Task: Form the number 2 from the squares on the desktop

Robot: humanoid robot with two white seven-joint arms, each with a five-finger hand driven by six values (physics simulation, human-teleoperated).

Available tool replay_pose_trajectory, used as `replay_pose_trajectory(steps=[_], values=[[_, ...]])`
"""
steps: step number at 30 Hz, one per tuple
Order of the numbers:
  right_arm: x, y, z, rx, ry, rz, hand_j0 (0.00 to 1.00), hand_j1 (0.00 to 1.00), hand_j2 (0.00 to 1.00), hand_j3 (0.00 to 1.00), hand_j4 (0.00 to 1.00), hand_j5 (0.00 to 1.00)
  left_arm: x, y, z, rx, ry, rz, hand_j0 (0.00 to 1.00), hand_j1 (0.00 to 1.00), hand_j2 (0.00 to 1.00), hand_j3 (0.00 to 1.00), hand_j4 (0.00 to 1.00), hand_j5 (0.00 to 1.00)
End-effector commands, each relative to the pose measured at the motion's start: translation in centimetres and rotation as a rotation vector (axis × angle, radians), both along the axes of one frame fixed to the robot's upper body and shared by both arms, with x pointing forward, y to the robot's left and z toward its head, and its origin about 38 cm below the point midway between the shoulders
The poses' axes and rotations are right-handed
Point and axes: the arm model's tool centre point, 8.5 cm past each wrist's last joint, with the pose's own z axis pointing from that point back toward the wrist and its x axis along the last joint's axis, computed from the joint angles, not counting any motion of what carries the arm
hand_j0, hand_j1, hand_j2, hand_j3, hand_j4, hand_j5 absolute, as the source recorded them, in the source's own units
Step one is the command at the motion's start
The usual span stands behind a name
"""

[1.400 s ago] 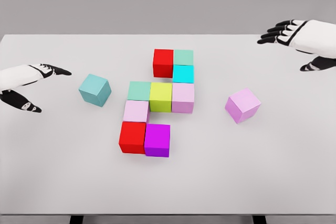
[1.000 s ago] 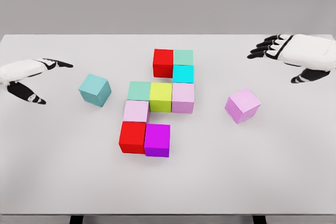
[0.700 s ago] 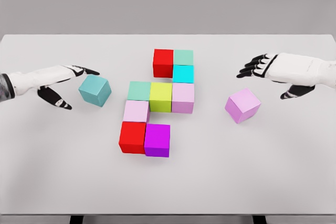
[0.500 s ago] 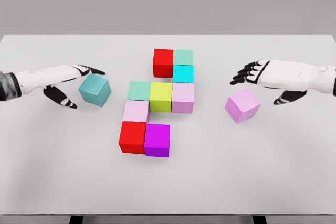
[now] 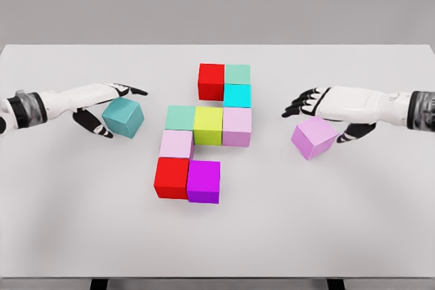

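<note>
Several coloured cubes sit joined in the middle of the white table (image 5: 81, 222): a red cube (image 5: 211, 81) and a green one (image 5: 237, 73) on top, cyan (image 5: 237, 95) below, then a row of green (image 5: 180, 117), yellow (image 5: 208, 125) and pink (image 5: 236, 126), a pale pink cube (image 5: 176, 144), and red (image 5: 171, 177) beside magenta (image 5: 204, 181) at the bottom. A loose teal cube (image 5: 123, 117) lies at left; my left hand (image 5: 112, 103) hovers over it, fingers spread. A loose pink cube (image 5: 314, 136) lies at right, with my right hand (image 5: 319, 110) open just above it.
The table's far edge runs along the top against a grey wall. Bare table surface lies in front of the cube group and at both sides.
Both hands have moved inward and down from the table's outer sides. The left now reaches over the teal cube and the right over the loose pink cube. No cube has moved.
</note>
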Motion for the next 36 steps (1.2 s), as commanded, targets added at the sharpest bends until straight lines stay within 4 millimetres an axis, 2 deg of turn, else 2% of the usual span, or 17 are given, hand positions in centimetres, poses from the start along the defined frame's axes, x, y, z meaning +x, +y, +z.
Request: replay_pose_trajectory(steps=[1, 5, 8, 10, 13, 15, 19, 23, 25, 28, 29, 31, 34, 36], values=[[0.2, -0.2, -0.5, 0.007, 0.015, -0.015, 1.00, 1.00, 1.00, 1.00, 1.00, 1.00, 0.1, 0.1, -0.2, -0.004, 0.006, 0.010, 1.00, 1.00, 1.00, 1.00, 1.00, 1.00], [0.8, -0.1, -1.4, 0.001, 0.042, -0.025, 1.00, 1.00, 1.00, 1.00, 1.00, 1.00, 0.1, 0.1, -0.2, -0.005, 0.006, 0.011, 0.98, 0.98, 0.98, 0.98, 0.98, 0.98], [0.7, 0.0, -1.9, -0.006, 0.055, -0.018, 1.00, 1.00, 1.00, 1.00, 1.00, 1.00, 0.1, 0.1, -0.4, -0.004, 0.009, 0.010, 0.76, 0.76, 0.76, 0.76, 0.76, 0.76], [0.6, 0.2, -2.2, -0.011, 0.061, -0.010, 1.00, 1.00, 1.00, 1.00, 1.00, 1.00, 0.1, 0.1, -0.3, -0.008, 0.007, 0.012, 0.66, 0.66, 0.66, 0.66, 0.66, 0.66], [0.5, 0.6, -2.6, -0.010, 0.072, -0.002, 1.00, 1.00, 1.00, 1.00, 1.00, 1.00, 0.1, 0.2, -0.3, -0.012, 0.011, 0.016, 0.63, 0.63, 0.63, 0.63, 0.63, 0.63], [0.5, 0.7, -2.7, -0.007, 0.074, 0.000, 1.00, 1.00, 1.00, 1.00, 1.00, 1.00, 0.1, 0.2, -0.3, -0.017, 0.012, 0.017, 0.53, 0.53, 0.53, 0.53, 0.53, 0.53], [1.0, 0.7, -2.8, -0.003, 0.076, -0.012, 1.00, 1.00, 1.00, 1.00, 1.00, 1.00, 0.2, 0.4, -0.4, -0.030, 0.016, 0.028, 0.52, 0.52, 0.52, 0.52, 0.52, 0.52], [1.4, 0.5, -3.0, 0.000, 0.081, -0.024, 1.00, 1.00, 1.00, 1.00, 1.00, 1.00, 0.4, -0.1, 0.2, -0.128, 0.029, 0.049, 0.53, 0.53, 0.53, 0.53, 0.53, 0.53], [1.3, 0.6, -3.2, -0.003, 0.087, -0.021, 1.00, 1.00, 1.00, 1.00, 1.00, 1.00, 1.0, -0.6, -0.1, -0.153, 0.072, 0.116, 0.53, 0.53, 0.53, 0.53, 0.53, 0.53], [1.5, 0.4, -3.7, -0.007, 0.098, -0.031, 1.00, 1.00, 1.00, 1.00, 1.00, 1.00, 2.1, -0.7, 0.7, -0.155, 0.093, 0.186, 0.49, 0.49, 0.49, 0.49, 0.49, 0.49], [1.6, 0.2, -3.6, -0.006, 0.098, -0.036, 1.00, 1.00, 1.00, 1.00, 1.00, 1.00, 2.3, -1.2, 0.7, -0.156, 0.101, 0.196, 0.45, 0.45, 0.45, 0.45, 0.45, 0.45], [1.9, 0.2, -3.5, -0.005, 0.095, -0.043, 1.00, 1.00, 1.00, 1.00, 1.00, 1.00, 3.7, -2.5, 1.0, -0.151, 0.133, 0.264, 0.44, 0.44, 0.44, 0.44, 0.44, 0.44], [2.2, 0.0, -3.4, -0.003, 0.094, -0.052, 1.00, 1.00, 1.00, 1.00, 1.00, 1.00, 6.8, -5.1, 3.2, -0.155, 0.186, 0.434, 0.44, 0.44, 0.44, 0.44, 0.44, 0.44], [2.2, 0.0, -3.7, -0.005, 0.101, -0.053, 1.00, 1.00, 1.00, 1.00, 1.00, 1.00, 7.8, -6.7, 3.8, -0.155, 0.205, 0.511, 0.44, 0.44, 0.44, 0.44, 0.44, 0.44]])
